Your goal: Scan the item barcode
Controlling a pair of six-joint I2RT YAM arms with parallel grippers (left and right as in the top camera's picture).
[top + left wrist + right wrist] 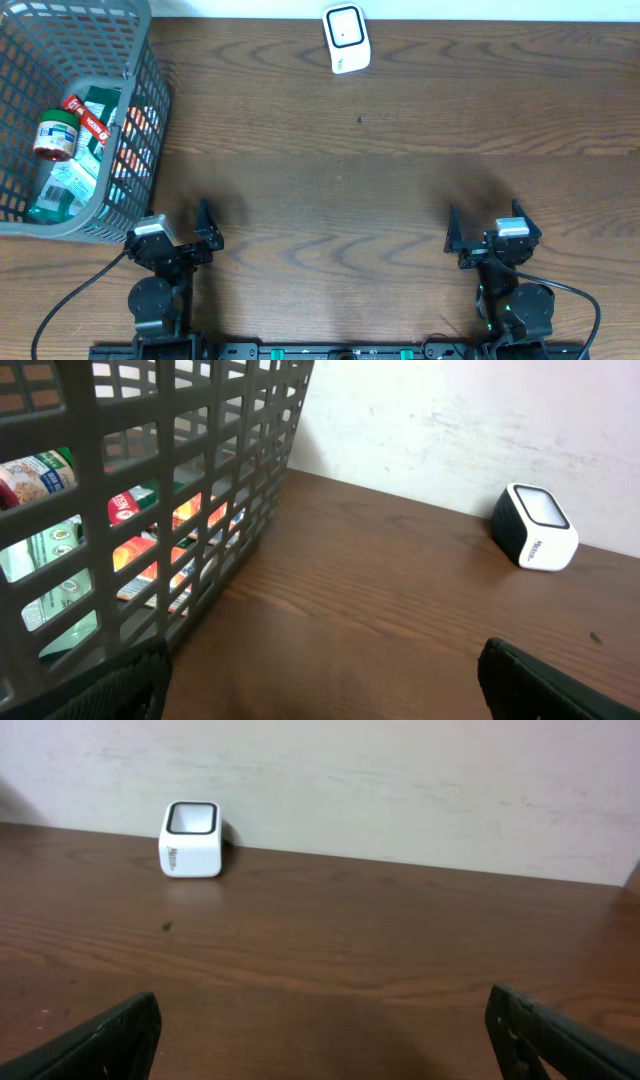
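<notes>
Nothing has been picked up yet. The goods to scan lie piled inside the grey mesh basket [150, 90], and the white scanner [346, 38] stands well apart from the basket on the desk [330, 180], off its right side near the wall. The left pincer [175, 228] sits just beside the basket's near corner and the right pincer [486, 225] is far from it; both are spread wide and hold nothing. The main risk is probably the basket itself: a reach that starts this close to the mesh could catch a finger in the lattice or shove the whole basket aside. The jar with the green lid [53, 138], the red packet [88, 118] and the green-and-white pouch [65, 185] overlap, so a grab may pinch two at once or slide off a slick wrapper. A barcode turned away from the scanner's window would also fail to read. The red packet has white lettering and the scanner has dark print on its side, but neither is sharp enough to read, and no brand can be made out.
</notes>
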